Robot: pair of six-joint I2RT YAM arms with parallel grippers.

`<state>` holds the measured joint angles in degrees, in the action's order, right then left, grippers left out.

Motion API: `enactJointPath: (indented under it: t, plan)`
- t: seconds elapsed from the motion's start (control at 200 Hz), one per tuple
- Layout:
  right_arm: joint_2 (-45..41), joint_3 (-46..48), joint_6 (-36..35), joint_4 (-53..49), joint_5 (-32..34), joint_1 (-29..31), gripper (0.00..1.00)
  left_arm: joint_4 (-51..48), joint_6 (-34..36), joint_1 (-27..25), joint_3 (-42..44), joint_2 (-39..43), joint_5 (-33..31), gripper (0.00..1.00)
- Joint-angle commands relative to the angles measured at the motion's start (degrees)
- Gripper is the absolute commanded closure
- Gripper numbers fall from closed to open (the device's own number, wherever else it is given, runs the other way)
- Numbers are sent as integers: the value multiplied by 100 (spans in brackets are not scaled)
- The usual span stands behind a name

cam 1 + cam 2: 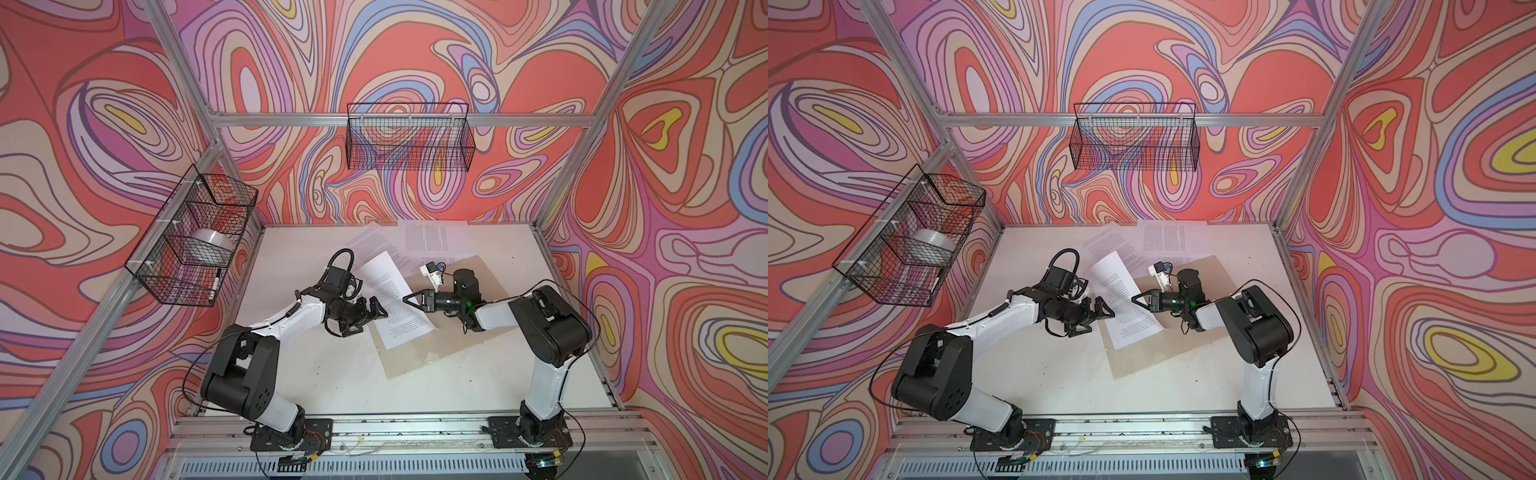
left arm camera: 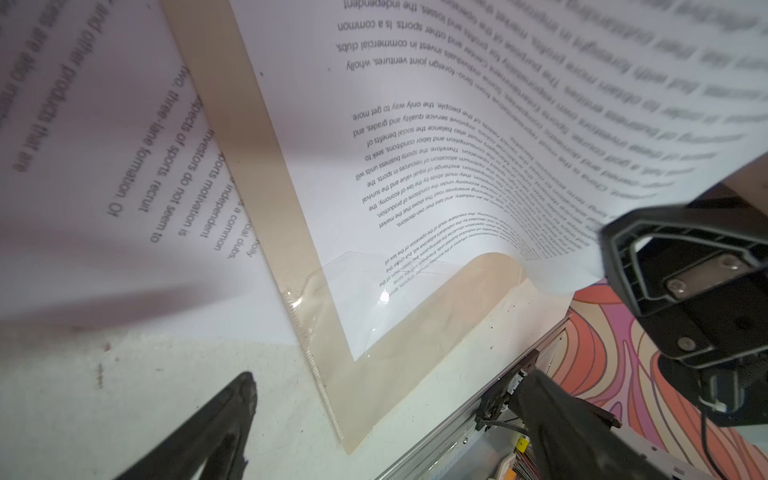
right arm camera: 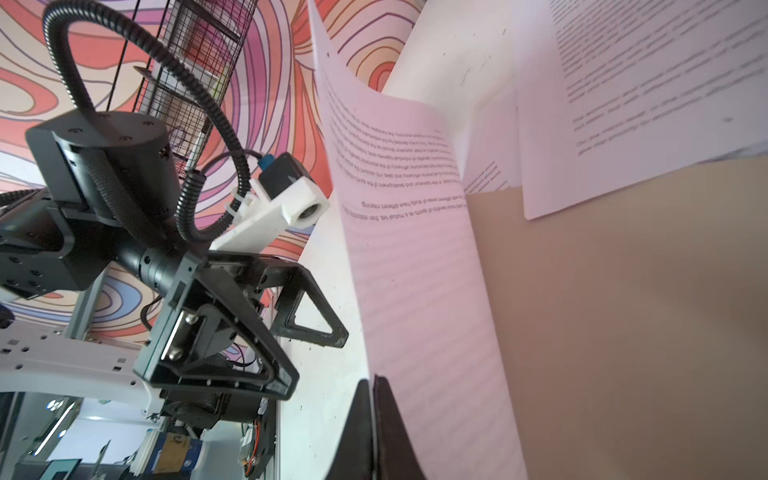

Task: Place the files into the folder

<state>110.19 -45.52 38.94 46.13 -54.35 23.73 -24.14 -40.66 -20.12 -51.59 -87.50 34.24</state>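
A white printed sheet point(image 1: 390, 299) point(image 1: 1121, 299) is curling up off the tan folder point(image 1: 415, 353) point(image 1: 1142, 357). The sheet's raised edge is being pinched in the narrow, clamped right claw point(image 1: 406, 298) point(image 1: 1134, 298). In the right wrist view the paper point(image 3: 415, 270) is rising from between that claw's two pressed-together fingers.

The sheet's lower end is lying on the folder, which is resting flat on the white bench point(image 1: 311, 374) beneath the right claw. In the left wrist view, one corner of the sheet is sitting under a clear plastic corner pocket point(image 2: 353, 299) on the folder.

The left claw point(image 1: 370, 318) point(image 1: 1096, 320) is standing wide and holding nothing. It is hovering just beside the sheet's opposite edge, facing the right claw across the paper.

Beyond both claws, toward the back wall, more printed sheets point(image 1: 432, 241) point(image 1: 1163, 239) are lying overlapped on the bench. One of them is covering the folder's far edge.
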Motion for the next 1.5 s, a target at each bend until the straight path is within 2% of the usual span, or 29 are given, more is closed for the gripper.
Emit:
enactJointPath:
  t: [0.0,0.17,0.21,0.33,0.406,0.641,0.696,0.951,1.021,1.112,1.167,1.332,1.497]
  plan:
    - [118,-164,277,532,-526,28,100,-127,38,35,-65,89,-84,0]
    - [184,-268,409,134,-618,-9,100,-77,69,40,-68,24,-59,0]
    - [116,-356,137,-418,-527,-32,100,-83,95,43,-86,6,-53,0]
    - [-107,-849,-1336,-2541,-47,-43,100,-117,146,42,-124,-38,-52,0]
    - [-159,-1018,-1708,-3125,157,-43,100,-21,75,42,-82,-49,11,0]
    - [-202,-1431,-2690,-4581,846,-44,81,242,-71,31,162,-10,77,0]
    - [-195,-1468,-2830,-4747,875,-43,76,282,-90,38,223,-12,100,0]
    - [-235,-1474,-3236,-5146,1268,-44,77,370,-122,-11,344,-36,111,0]
    - [-237,-1486,-3321,-5155,1373,-43,83,466,-188,-58,406,-49,159,0]
    - [-111,-1607,-3412,-5284,1283,-44,96,595,-336,-198,517,-33,141,0]
    - [-64,-1611,-3415,-5289,1292,-44,100,682,-451,-355,585,-36,71,0]
    - [-19,-1746,-3674,-5658,1468,-42,100,1128,-902,-738,865,-54,-147,0]
    - [47,-1894,-3771,-5725,1328,-35,100,1613,-1182,-754,1102,-212,-93,0]
